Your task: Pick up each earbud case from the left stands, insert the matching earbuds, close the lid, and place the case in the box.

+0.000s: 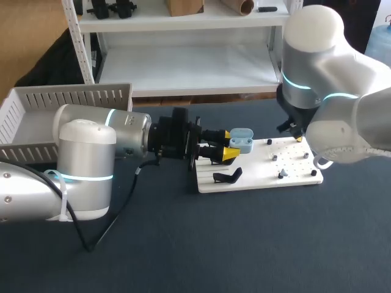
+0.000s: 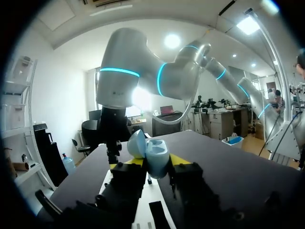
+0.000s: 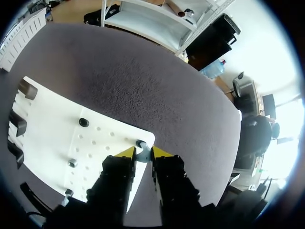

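earbud case (image 2: 155, 155): smooth pale-blue plastic | table (image 1: 256, 244): dark matt rough cloth | board (image 1: 263, 180): smooth matt white

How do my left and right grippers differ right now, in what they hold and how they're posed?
The left gripper is shut on the light blue case, whose lid is open. The right gripper has no case and is at a small earbud on the corner of the white board; I cannot tell whether it grips the earbud. The left gripper reaches level along the table, while the right gripper points down. Both are over the board.
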You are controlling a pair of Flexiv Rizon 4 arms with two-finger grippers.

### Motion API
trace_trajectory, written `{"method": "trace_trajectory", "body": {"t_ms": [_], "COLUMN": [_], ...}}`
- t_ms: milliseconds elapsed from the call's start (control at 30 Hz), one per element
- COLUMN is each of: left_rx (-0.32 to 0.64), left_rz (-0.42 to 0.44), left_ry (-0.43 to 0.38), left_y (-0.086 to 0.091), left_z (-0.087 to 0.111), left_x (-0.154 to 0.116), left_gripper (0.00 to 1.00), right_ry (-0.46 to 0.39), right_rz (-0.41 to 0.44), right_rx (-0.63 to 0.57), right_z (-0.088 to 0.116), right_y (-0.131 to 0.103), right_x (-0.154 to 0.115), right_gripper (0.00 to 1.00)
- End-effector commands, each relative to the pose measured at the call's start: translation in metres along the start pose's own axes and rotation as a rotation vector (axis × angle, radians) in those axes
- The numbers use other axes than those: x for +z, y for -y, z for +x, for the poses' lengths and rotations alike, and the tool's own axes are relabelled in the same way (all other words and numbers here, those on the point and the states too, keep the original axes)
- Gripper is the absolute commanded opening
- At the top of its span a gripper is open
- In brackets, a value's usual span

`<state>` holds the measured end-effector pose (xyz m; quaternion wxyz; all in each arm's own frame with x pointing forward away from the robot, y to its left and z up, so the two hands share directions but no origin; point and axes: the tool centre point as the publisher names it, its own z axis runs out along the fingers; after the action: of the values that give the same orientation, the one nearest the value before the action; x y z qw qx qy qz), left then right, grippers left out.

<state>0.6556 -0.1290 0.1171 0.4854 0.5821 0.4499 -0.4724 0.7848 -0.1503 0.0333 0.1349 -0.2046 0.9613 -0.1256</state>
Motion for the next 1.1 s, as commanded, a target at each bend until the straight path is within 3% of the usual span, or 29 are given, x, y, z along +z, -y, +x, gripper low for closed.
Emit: {"method": "trace_trajectory", "body": {"t_ms": [33,333,733,1100], "left_rx": [0.002,0.002,0.002,0.002], "left_rz": [-0.005,-0.005,-0.005,-0.005], "left_ry": [0.001,0.001,0.001,0.001], "left_y": [0.001,0.001,0.001,0.001], "left_z": [0.001,0.001,0.001,0.001], "left_x": [0.000,0.000,0.000,0.000], "left_gripper": [0.00,0.00,0.00,0.00], "right_ry": [0.011,0.011,-0.059,-0.083], "right_rz": [0.019,0.015,0.016,0.054], "right_rx": [0.009,0.068,0.076,0.096], "right_z": [0.009,0.029,0.066,0.084], "right_y": [0.002,0.004,-0.031,-0.061], "right_x": [-0.020,-0.074,-0.162,-0.207], "right_gripper": [0.00,0.00,0.00,0.00]}}
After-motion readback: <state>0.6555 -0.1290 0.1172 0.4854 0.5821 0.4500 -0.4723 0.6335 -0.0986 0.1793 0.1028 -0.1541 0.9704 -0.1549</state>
